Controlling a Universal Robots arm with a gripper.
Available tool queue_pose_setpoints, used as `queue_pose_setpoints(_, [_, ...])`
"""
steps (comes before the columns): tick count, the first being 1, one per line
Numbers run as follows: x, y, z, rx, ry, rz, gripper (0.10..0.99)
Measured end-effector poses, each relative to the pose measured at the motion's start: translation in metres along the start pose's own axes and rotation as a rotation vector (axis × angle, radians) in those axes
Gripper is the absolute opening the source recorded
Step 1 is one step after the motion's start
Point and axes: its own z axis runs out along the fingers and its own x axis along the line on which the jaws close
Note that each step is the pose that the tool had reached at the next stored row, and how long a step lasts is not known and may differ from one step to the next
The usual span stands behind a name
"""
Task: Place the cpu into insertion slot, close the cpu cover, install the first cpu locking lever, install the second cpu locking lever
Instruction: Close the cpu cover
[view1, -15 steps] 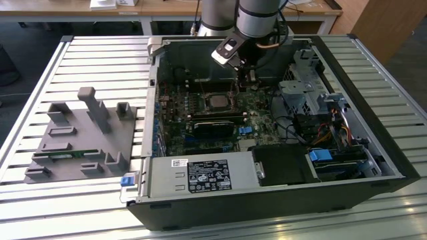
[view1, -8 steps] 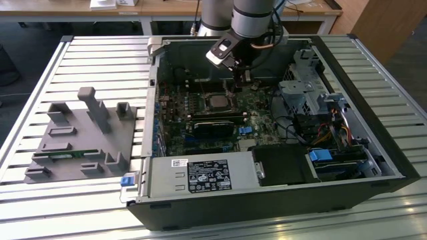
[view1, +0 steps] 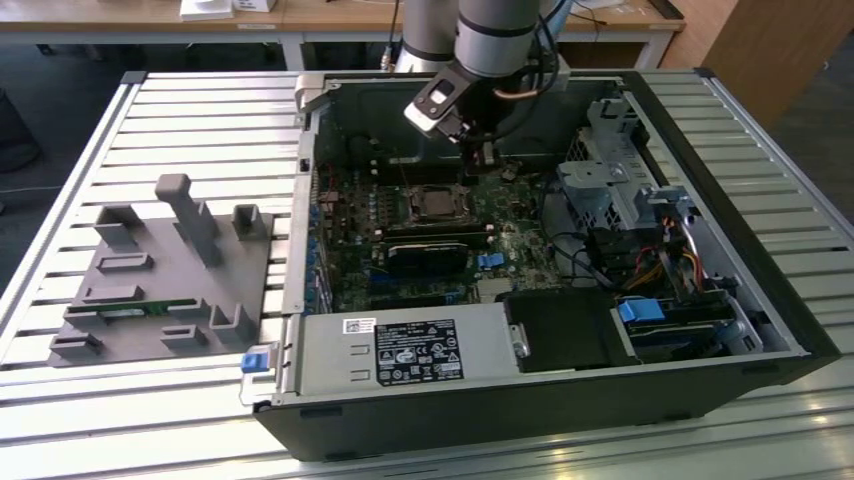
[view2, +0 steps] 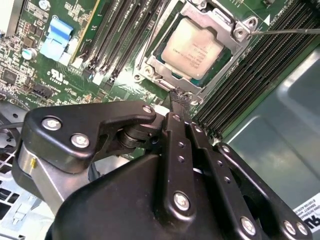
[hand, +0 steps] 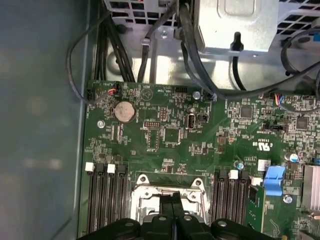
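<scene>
The gripper (view2: 178, 100), fingers closed together on nothing visible, sits at the edge of the cpu cover (view2: 222, 22), at the centre of the frame. A sideways slip could scrape the cpu (view2: 192, 50); the board beside it risks a gouge too.

Slatted metal table (view1: 200, 110), open computer case (view1: 507, 420) on it, grey fixture block (view1: 147, 290) at exterior view's left

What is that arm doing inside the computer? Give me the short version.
A single robot arm is working inside an open computer case. The cpu already sits in the insertion slot, and the cpu cover lies down around it. The gripper, its fingers closed together, has its tip at the edge of that metal frame. It is not pinching anything there.
</scene>
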Motion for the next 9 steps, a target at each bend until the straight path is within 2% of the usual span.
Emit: queue_pose_setpoints(9, [-0.003,-0.0056,0.0032,0.0,0.0001,0.0,0.118])
